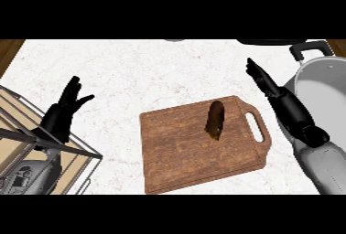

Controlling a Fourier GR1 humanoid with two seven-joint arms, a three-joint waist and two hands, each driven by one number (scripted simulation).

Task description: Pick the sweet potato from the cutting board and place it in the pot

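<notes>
The bench [155, 73] is white with faint grey marbling. On it the cutting board [196, 151] is reddish brown with a darker wood grain running across it. The sweet potato [215, 119] is dark brown, lighter toward its lower end. The pot [323, 87] is pale grey inside with a dark grey handle. Both the left hand [62, 114] and the right hand [287, 105] are black, on grey forearms. The wire rack [40, 141] has dark grey bars over tan panels.
</notes>
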